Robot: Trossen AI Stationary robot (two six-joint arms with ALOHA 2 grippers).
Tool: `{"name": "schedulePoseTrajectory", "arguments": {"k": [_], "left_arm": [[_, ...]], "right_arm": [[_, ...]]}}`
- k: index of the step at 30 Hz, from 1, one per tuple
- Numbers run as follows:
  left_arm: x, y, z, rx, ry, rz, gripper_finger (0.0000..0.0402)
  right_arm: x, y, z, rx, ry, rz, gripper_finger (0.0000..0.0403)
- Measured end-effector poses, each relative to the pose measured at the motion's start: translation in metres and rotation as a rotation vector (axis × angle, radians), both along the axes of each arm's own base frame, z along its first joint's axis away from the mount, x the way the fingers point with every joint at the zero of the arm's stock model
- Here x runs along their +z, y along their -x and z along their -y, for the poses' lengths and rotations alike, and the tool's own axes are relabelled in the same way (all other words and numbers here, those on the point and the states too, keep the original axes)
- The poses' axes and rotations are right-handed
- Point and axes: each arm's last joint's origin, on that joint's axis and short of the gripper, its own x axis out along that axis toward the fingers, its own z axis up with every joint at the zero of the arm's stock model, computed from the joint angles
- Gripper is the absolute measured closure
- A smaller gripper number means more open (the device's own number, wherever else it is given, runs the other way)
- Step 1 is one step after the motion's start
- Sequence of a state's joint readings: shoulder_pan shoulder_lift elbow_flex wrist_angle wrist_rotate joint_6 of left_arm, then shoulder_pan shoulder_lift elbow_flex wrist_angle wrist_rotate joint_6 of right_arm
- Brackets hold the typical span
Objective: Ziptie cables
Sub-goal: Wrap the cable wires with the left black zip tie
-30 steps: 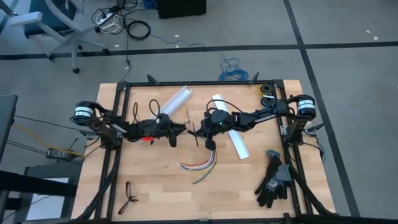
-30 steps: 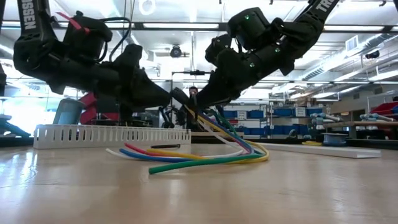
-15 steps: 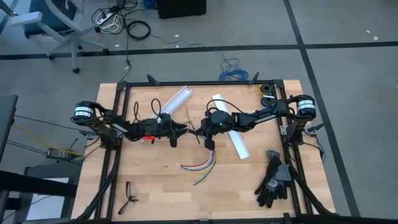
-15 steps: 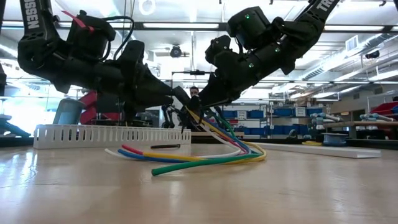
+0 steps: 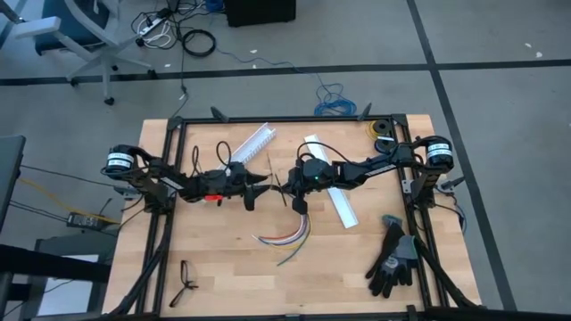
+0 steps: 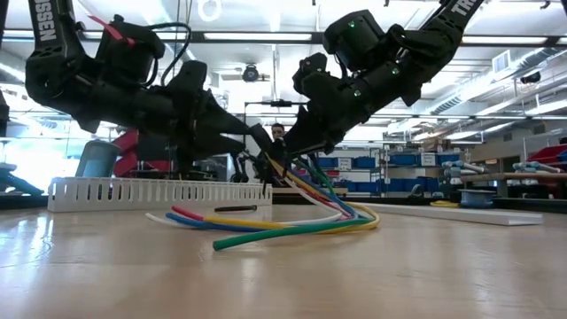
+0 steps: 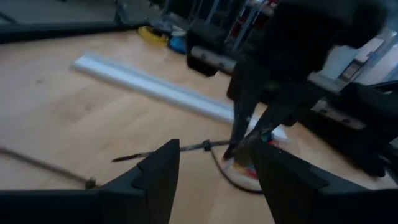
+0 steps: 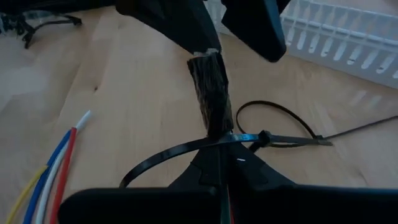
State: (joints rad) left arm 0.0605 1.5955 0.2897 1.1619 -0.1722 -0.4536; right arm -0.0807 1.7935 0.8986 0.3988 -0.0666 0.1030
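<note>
Right gripper [image 8: 219, 163] clenched on cables [image 6: 283, 221] at sheath, raised mid-table. Left gripper [image 7: 214, 163] released, fingers apart beside loose ziptie [image 8: 273, 138]. Risk: unsecured loop slides off sheath, or cables sag and twist free.

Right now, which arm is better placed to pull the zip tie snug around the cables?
Probably the left. The right claw is shut on the cables' dark sheath, holding the cables up. The left claw is open beside the zip tie looped around the sheath, so it is free to grab the tail.

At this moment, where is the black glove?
In the high view the black glove lies on the table's right side, near the front right corner, beside the frame rail, well clear of the cables.
</note>
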Motion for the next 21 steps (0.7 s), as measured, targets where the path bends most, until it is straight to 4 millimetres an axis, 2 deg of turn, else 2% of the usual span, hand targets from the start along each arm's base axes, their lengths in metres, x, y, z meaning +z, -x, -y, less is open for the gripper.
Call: {"name": "schedulePoseTrajectory", "arguments": {"k": [4, 21], "left_arm": [[0.0063, -0.0010, 0.0007, -0.013, -0.007, 0.062, 0.0187], [0.0040, -0.0035, 0.0006, -0.018, -0.001, 0.024, 0.0188]], "right_arm": [[-0.0013, 0.0008, 0.0019, -0.038, 0.012, -0.016, 0.0400], [0.0048, -0.0024, 0.0007, 0.019, 0.044, 0.055, 0.0400]]}}
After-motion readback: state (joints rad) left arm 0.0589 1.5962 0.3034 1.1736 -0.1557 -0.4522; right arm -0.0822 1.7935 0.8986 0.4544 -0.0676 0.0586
